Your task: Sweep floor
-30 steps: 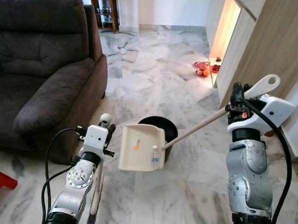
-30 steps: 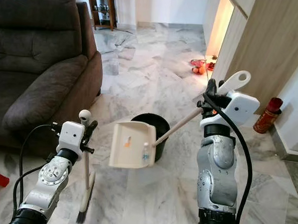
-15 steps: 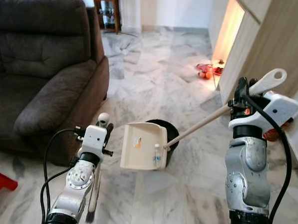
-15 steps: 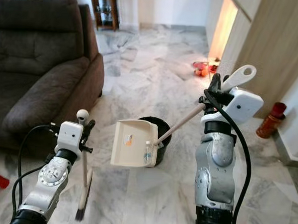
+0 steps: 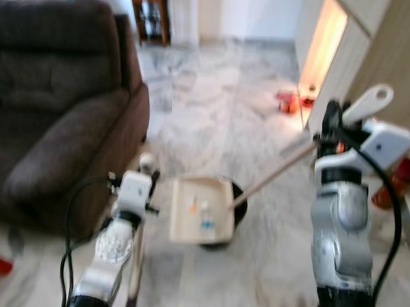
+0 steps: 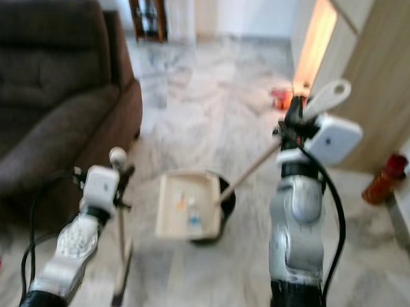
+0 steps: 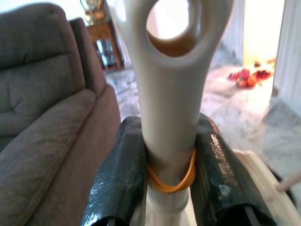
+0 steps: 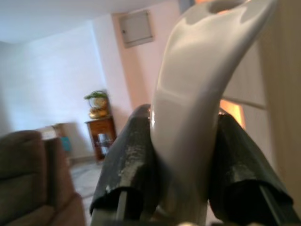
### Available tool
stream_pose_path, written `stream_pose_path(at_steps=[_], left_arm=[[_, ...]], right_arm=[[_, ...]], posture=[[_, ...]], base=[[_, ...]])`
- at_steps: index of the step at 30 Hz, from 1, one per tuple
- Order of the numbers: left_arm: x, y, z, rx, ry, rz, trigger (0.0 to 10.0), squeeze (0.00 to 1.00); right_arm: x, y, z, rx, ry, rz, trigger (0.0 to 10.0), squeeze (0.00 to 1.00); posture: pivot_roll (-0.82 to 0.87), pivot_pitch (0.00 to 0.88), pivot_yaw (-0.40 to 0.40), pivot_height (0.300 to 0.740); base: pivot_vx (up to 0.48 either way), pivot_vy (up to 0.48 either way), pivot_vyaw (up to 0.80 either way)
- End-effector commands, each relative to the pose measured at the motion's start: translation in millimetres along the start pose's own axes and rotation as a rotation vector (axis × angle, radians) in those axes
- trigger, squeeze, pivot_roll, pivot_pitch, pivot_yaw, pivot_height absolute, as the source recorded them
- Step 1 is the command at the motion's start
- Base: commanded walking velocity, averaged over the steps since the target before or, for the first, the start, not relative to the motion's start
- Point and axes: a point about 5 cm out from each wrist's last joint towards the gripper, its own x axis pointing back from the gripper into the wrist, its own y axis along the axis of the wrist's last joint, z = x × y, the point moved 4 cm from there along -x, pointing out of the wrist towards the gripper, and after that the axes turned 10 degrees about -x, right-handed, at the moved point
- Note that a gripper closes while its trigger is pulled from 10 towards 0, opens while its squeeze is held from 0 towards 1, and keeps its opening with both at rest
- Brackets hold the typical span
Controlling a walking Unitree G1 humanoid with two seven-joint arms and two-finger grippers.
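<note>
Cream dustpan [image 5: 200, 219]: lower middle of the head views, held over the black bin [image 5: 231, 208], with small bits of litter lying on it; the views are blurred.
Step, as I judge it: emptying the pan into the bin.
Doing it well: tip the pan's lip down over the bin's mouth, slowly, so the bits slide in rather than onto the marble floor [image 5: 214, 113]; keep the broom clear of the pan.
Right gripper [image 8: 181, 160]: clenched on the dustpan's long handle [image 5: 280, 168], both black fingers [image 8: 127, 160] pressed to the pale grip, at the right of the head views.
Left gripper [image 7: 169, 165]: clamped around the broom [image 6: 122, 245] handle just below its hang-hole, broom upright by the sofa [image 5: 49, 111], brush end low in frame.
</note>
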Motion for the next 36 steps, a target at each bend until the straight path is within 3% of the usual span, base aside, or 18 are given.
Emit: stream_pose_path(at_steps=[1, 22, 36], left_arm=[[-6.8, 17.6, 4.6, -0.03, 0.015, -0.069, 10.0, 0.0], [-6.7, 18.6, 4.5, -0.03, 0.021, -0.076, 10.0, 0.0], [-5.7, 18.7, 2.6, -0.023, 0.016, -0.081, 10.0, 0.0]], right_arm=[[-5.0, 26.4, 6.2, -0.053, 0.021, -0.114, 10.0, 0.0], [-6.2, 24.4, 13.9, -0.075, 0.038, -0.11, 10.0, 0.0], [-5.5, 27.9, 26.2, -0.095, 0.055, -0.136, 10.0, 0.0]], posture=[[0.14, 0.0, 0.048, 0.74], [0.14, 0.0, 0.044, 0.74], [0.14, 0.0, 0.044, 0.74]], base=[[0.364, 0.0, 0.0], [0.359, 0.0, 0.0], [0.0, 0.0, 0.0]])
